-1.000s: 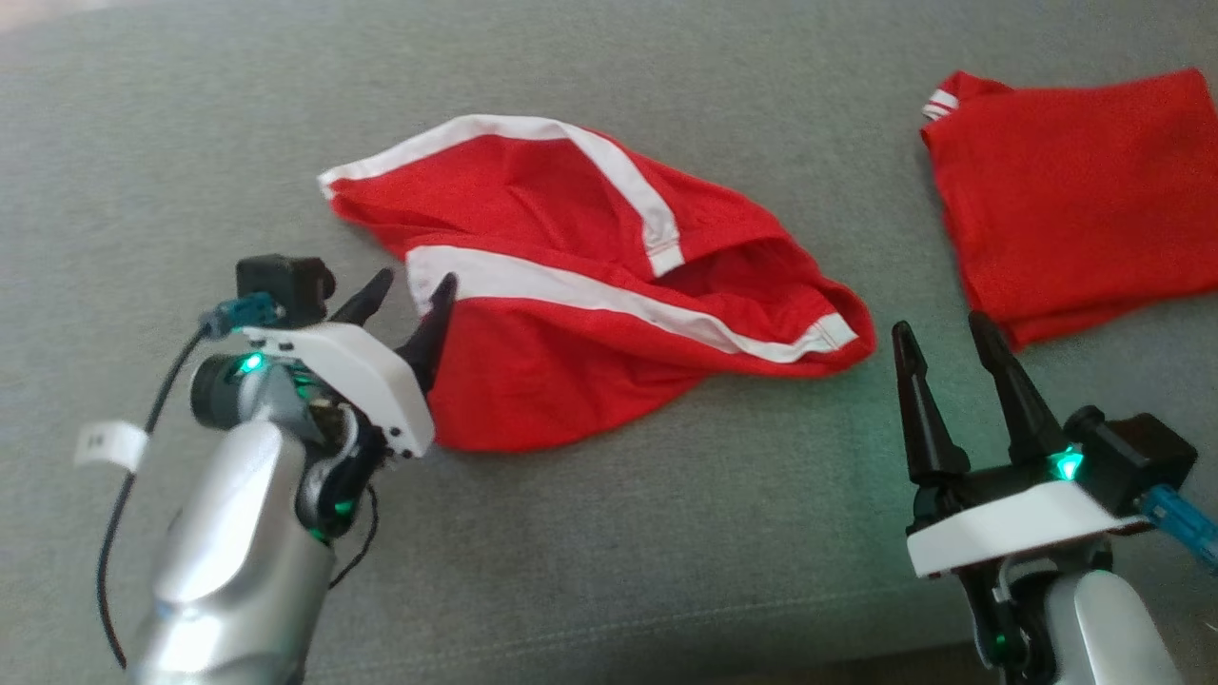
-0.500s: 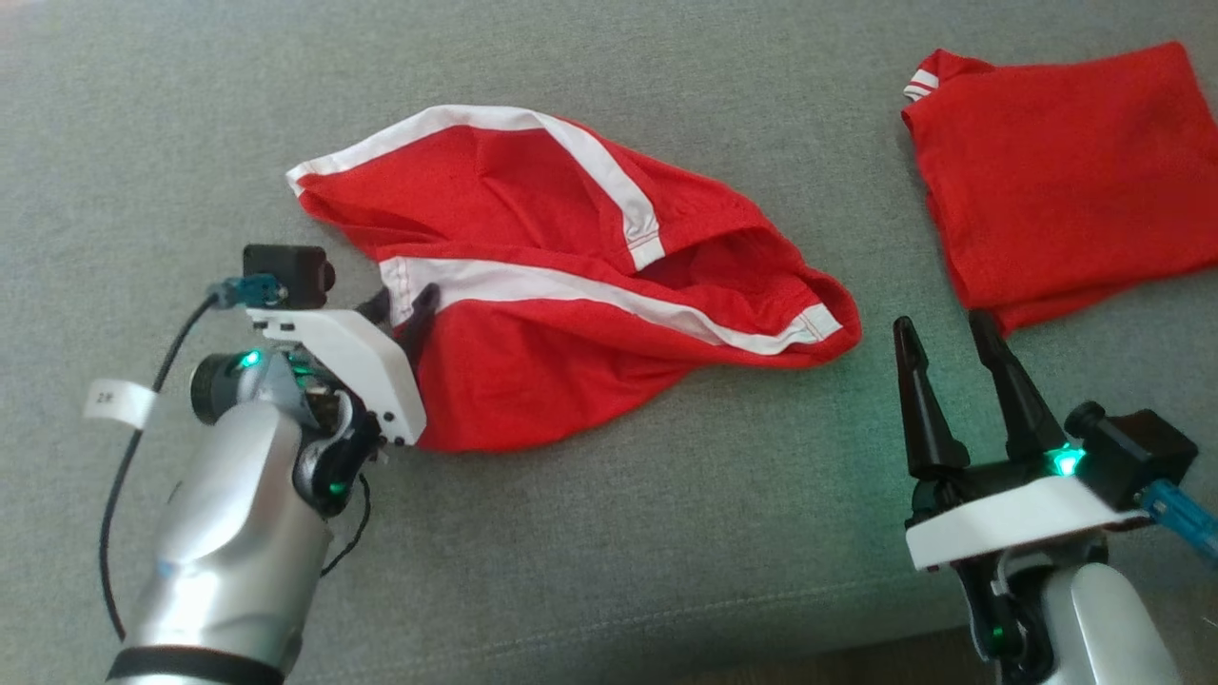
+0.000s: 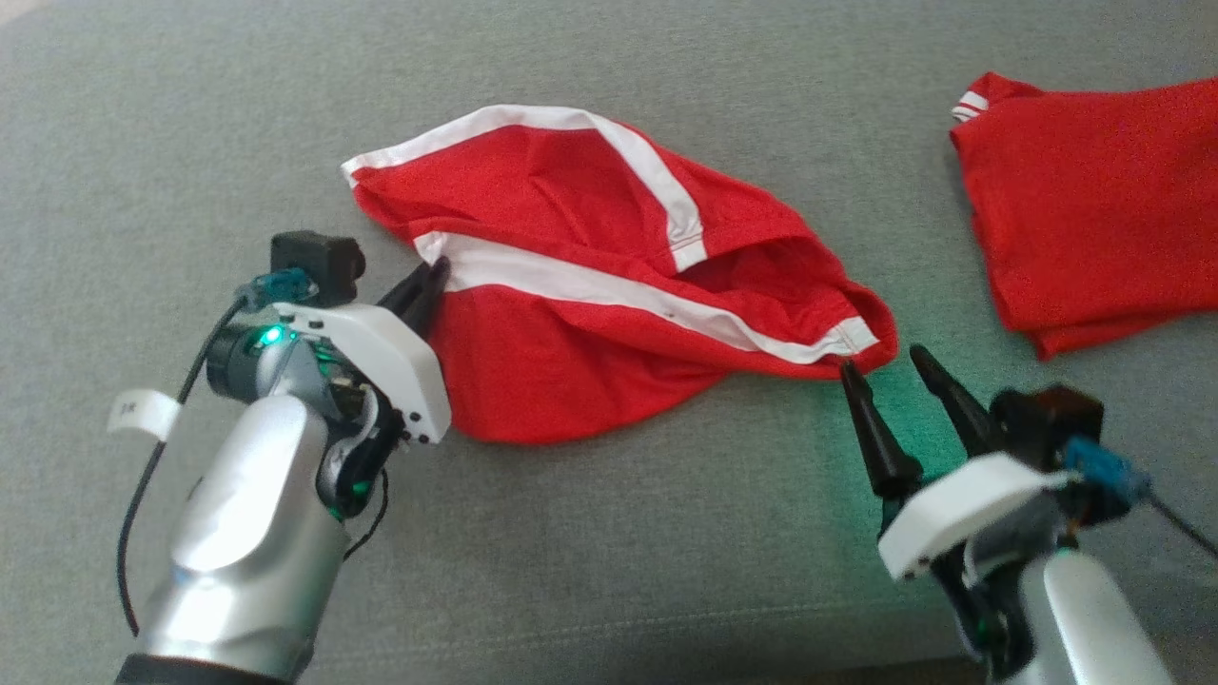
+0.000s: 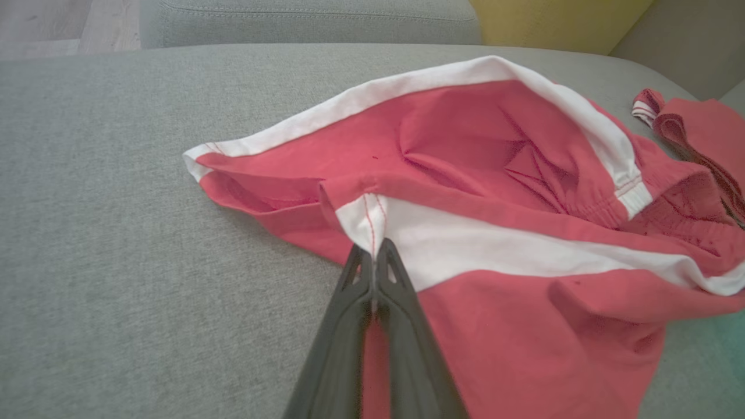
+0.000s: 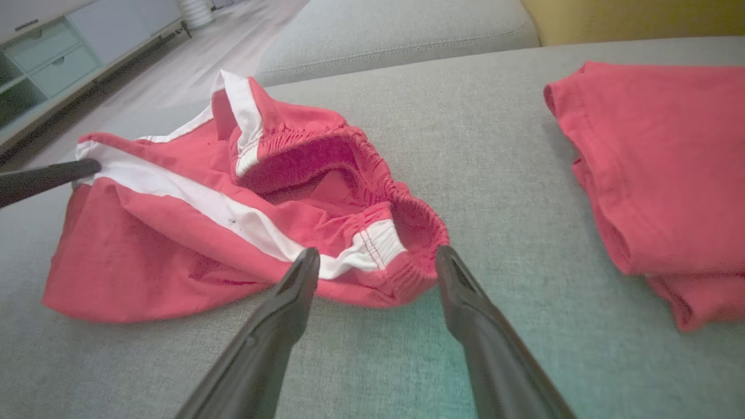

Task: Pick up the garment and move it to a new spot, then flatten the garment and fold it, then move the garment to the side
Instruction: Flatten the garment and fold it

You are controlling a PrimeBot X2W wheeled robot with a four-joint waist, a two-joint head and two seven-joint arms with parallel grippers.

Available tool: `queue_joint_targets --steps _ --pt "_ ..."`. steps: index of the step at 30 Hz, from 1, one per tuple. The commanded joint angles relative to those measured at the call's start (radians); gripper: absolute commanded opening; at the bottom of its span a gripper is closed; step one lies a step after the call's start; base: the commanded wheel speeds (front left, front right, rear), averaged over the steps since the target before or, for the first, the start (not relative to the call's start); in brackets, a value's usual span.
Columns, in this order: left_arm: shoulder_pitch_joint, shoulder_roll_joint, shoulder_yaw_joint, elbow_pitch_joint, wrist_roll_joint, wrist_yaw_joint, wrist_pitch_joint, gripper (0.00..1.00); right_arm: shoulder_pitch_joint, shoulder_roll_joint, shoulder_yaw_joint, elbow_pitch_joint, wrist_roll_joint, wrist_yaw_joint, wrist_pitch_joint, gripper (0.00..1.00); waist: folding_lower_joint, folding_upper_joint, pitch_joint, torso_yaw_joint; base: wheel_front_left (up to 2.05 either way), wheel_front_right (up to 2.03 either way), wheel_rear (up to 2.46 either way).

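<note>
The red garment (image 3: 609,285), white-striped, lies crumpled on the grey sofa cushion (image 3: 666,552), with its elastic waistband bunched open at its right end. At the garment's left edge the left claw (image 3: 435,274) is clenched on the fabric, its fingers pinching the seamed end of the white stripe. At the garment's right-hand waistband corner the right claw (image 3: 883,362) stands released, its two fingers spread to either side of that corner and the tips just beside the cloth; contact cannot be made out. A second, folded red cloth (image 3: 1094,219) lies apart from the garment, off its right side.
</note>
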Motion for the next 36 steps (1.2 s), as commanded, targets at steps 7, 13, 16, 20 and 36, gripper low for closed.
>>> queue_joint_targets --steps 7,13,16,20,36 --pt "0.012 0.036 0.009 -0.134 0.009 0.014 -0.001 0.00 -0.164 -0.074 0.073 0.047 -0.004 -0.001 0.127 1.00 0.0000 0.0000 0.014 0.042 0.00 0.00 0.00" --pt "0.031 0.046 0.000 -0.198 0.014 0.019 -0.010 0.00 -0.193 -0.091 0.093 0.081 0.037 -0.001 0.184 0.00 0.0000 0.0000 0.020 0.063 0.00 0.00 0.00" --pt "0.047 0.054 -0.002 -0.240 0.022 0.026 -0.028 0.00 -0.190 -0.095 0.089 0.054 0.058 -0.001 0.161 0.00 0.0000 0.0000 0.015 0.069 0.00 0.00 0.00" --pt "0.073 0.073 0.001 -0.315 0.037 0.042 -0.058 0.00 -0.178 -0.099 0.076 -0.016 0.085 -0.001 0.102 0.00 0.0000 0.0000 -0.005 0.074 0.00 0.00 0.00" --pt "0.025 0.176 0.076 -0.730 0.105 0.100 -0.124 0.00 -0.264 -0.115 -0.073 -0.327 0.179 -0.001 0.090 0.00 0.0000 0.0000 -0.167 0.081 0.00 0.00 0.00"
